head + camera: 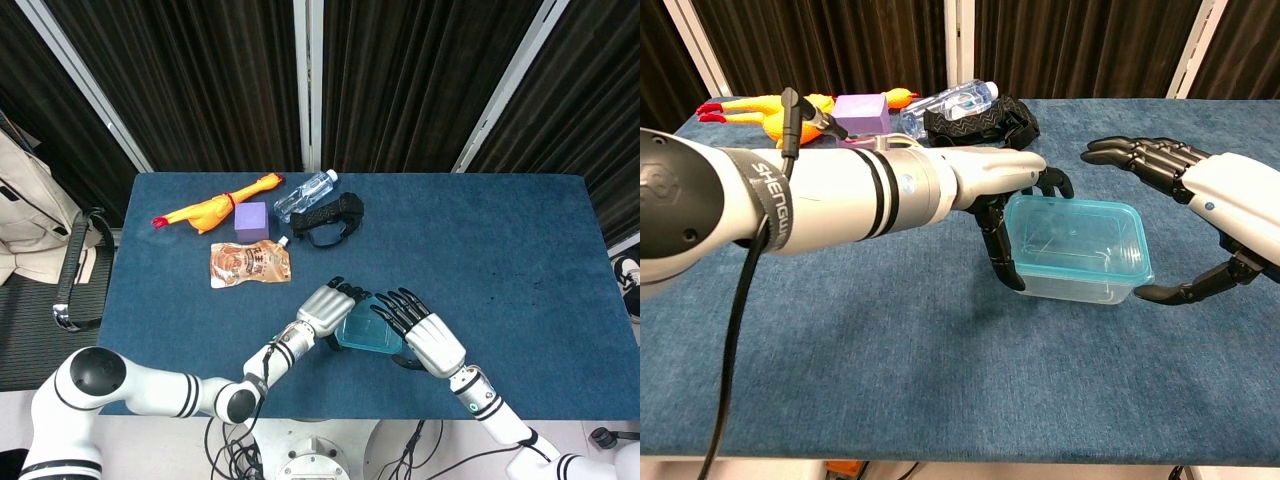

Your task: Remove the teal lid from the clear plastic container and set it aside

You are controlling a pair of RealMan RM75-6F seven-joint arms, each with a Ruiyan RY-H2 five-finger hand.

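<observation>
The clear plastic container point(1072, 287) stands near the table's front edge with the teal lid point(1080, 238) seated on it; in the head view the lid point(362, 333) shows between both hands. My left hand point(1015, 200) point(328, 306) grips the container's left end, thumb on the near corner and fingers curled around the far corner. My right hand point(1212, 205) point(427, 338) is open at the right end. Its fingers are spread above the far right corner, and its thumb tip lies close to the front right corner.
At the back left of the blue table point(500, 250) lie a rubber chicken point(215, 207), a purple block point(251, 218), a water bottle point(305, 194), a black strap-like object point(328, 218) and a printed pouch point(250, 264).
</observation>
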